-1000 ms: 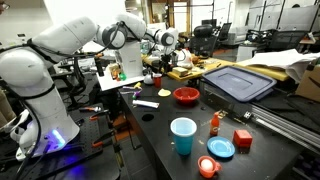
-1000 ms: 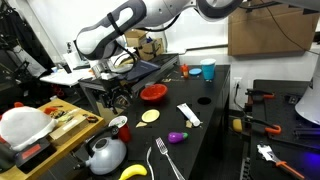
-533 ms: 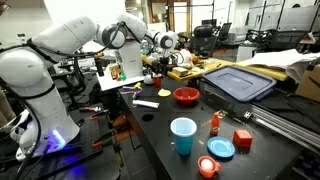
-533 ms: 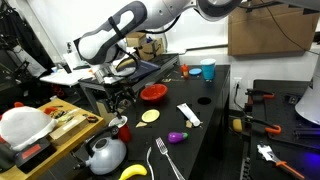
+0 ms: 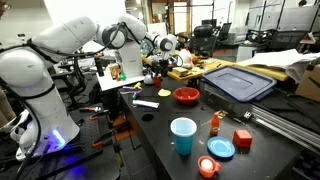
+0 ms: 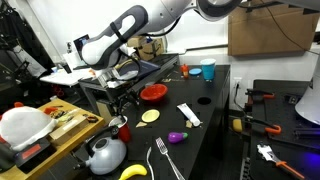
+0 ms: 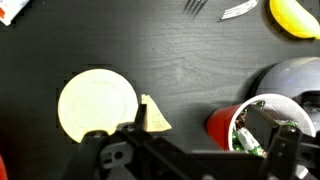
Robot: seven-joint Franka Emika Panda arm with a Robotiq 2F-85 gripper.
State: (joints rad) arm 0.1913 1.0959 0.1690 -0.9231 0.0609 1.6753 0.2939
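The gripper [image 7: 190, 138] hangs above the dark table [image 7: 180, 60], jaws spread wide and empty, seemingly to straddle what lies below. Directly beneath, a pale wedge [image 7: 154, 117] lies flat, touching the yellow disc [image 7: 97, 105] by one finger. By the opposite finger a red cup [image 7: 228, 126] stands upright, keeping its contents in. Farther off lie a kettle [image 7: 290, 80], fork [image 7: 195, 5] and banana [image 7: 293, 15].
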